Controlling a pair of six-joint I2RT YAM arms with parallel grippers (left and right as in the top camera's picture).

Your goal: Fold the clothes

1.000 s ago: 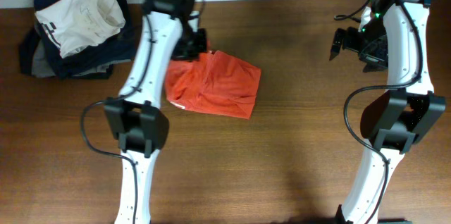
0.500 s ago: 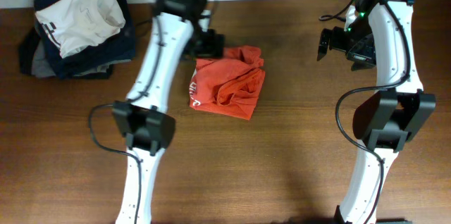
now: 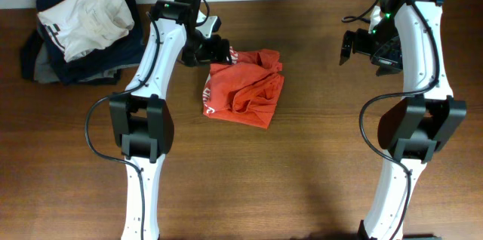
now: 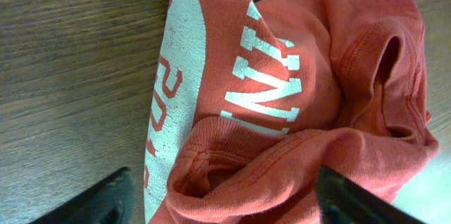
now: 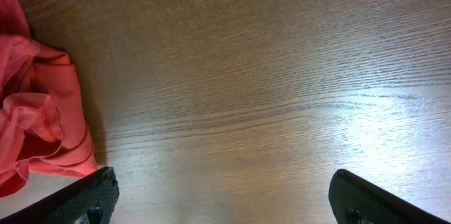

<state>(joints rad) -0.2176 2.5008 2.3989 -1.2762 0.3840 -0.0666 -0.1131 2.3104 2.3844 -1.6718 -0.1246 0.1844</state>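
A: Near edge first. What's on the worktop [image 3: 302, 180]?
B: The front strip is bare wood. Then the t-shirt [image 3: 245, 93], red-orange, a bunched heap mid-worktop. It's between the two arms, closer to the left one. Not flat, not folded.
A: Long axis?
B: None clear from overhead, the heap is about as wide as deep. The printed panel lies along its left edge, running near to far. The left wrist view shows the lettering [image 4: 271, 76] face up on a flap, with creased cloth piled beside it.
A: Left arm?
B: The left fingers [image 3: 219, 50] are at the heap's far-left corner, right at the edge. They're spread wide with nothing held. In the wrist view they sit at the frame's bottom corners, t-shirt [image 4: 338, 76] ahead and below. Touching the cloth or hovering, cannot tell.
A: Right?
B: The right fingers [image 3: 349, 47] are in the same far row, well apart from the heap, over bare wood. Also spread, empty. In their wrist view the t-shirt [image 5: 35, 125] only clips the left edge, so the cloth lies to the robot's left of them.
A: Who goes?
B: My call: the left arm is nearer and takes that far-left corner. The right must cross over for the far-right side before the heap can be spread.
A: Further back?
B: In the far-left corner there's a white garment [image 3: 87, 17] on dark garments [image 3: 45, 66], well apart from the t-shirt. Not ours.
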